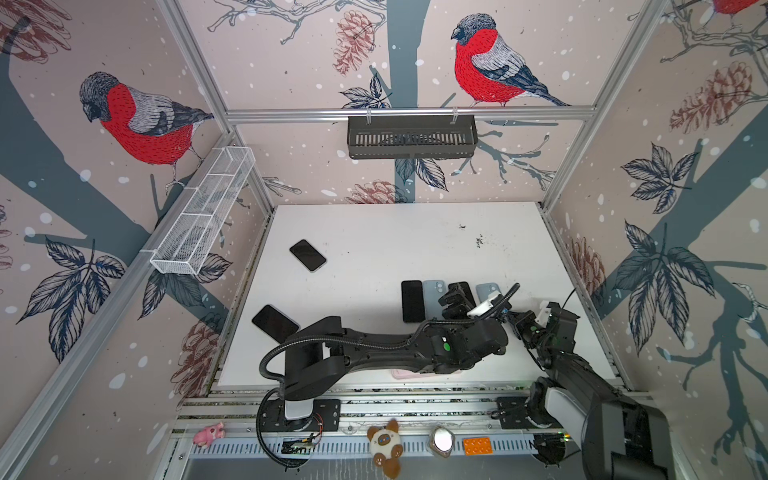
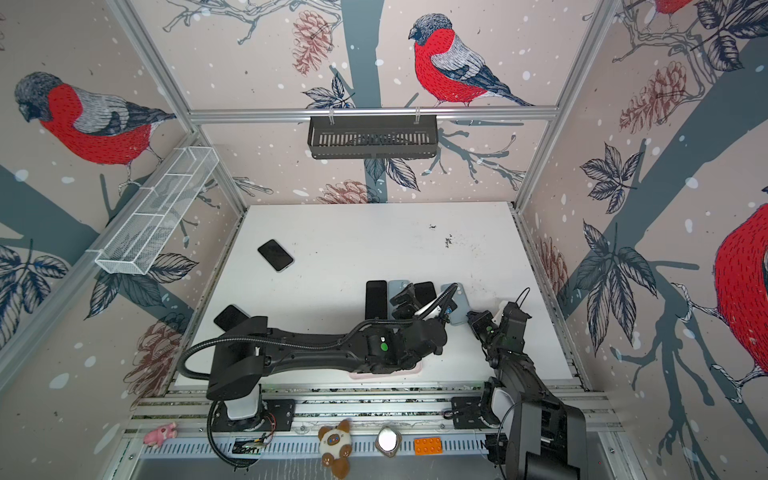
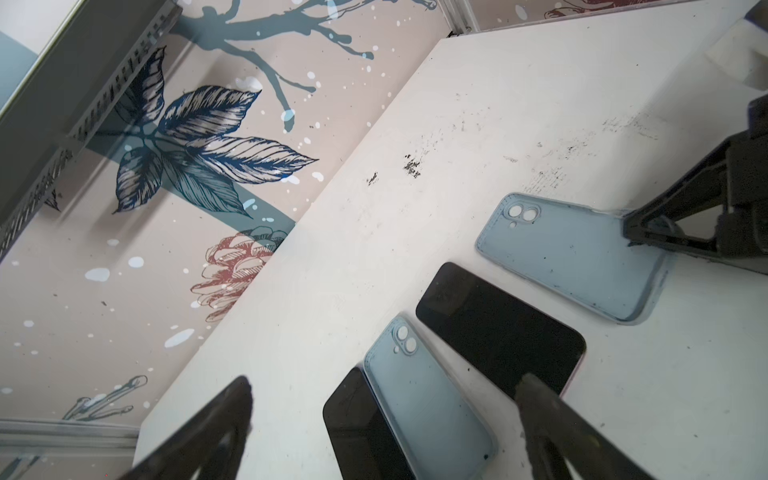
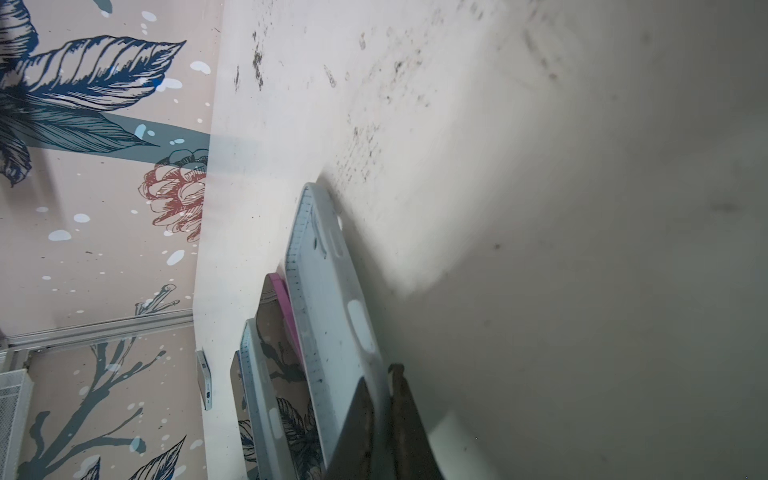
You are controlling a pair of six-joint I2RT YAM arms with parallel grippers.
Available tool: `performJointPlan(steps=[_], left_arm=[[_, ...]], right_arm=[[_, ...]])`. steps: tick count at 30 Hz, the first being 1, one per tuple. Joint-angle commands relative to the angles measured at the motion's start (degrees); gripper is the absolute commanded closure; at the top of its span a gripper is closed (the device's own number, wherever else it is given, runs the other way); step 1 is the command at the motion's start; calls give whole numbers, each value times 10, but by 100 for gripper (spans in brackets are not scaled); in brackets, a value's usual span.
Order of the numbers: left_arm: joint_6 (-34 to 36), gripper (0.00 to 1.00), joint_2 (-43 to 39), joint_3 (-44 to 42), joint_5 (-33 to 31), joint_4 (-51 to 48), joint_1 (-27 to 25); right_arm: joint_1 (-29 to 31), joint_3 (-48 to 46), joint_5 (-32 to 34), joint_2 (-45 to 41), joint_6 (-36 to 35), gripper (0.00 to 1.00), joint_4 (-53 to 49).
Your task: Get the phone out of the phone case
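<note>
Pale-blue phone case (image 3: 573,257) pinched at its rim by the right gripper (image 3: 636,237); left gripper (image 3: 386,384) hangs wide open above the dark-screened phone (image 3: 498,328).

Both arms have rounded matte black shells. The left arm (image 1: 374,353) bears a green dot (image 1: 446,345), and a ribbed black cable (image 1: 508,295) arches just beside that dot. Past the dot, the left claw (image 3: 386,380) has black wedge-shaped fingers (image 3: 208,432). The right arm (image 1: 582,386) shows a pale grey band (image 1: 559,401).
</note>
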Motion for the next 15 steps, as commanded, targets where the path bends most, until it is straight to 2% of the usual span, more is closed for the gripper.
performJointPlan(steps=[1, 7, 15], left_arm=[[-102, 2, -38, -14, 6, -44, -1], [-192, 2, -128, -46, 27, -72, -1], [-234, 2, -233, -99, 45, -64, -2]], right_arm=[[21, -4, 34, 22, 1, 100, 57], [66, -14, 79, 41, 22, 100, 92], [104, -29, 119, 50, 58, 100, 117]])
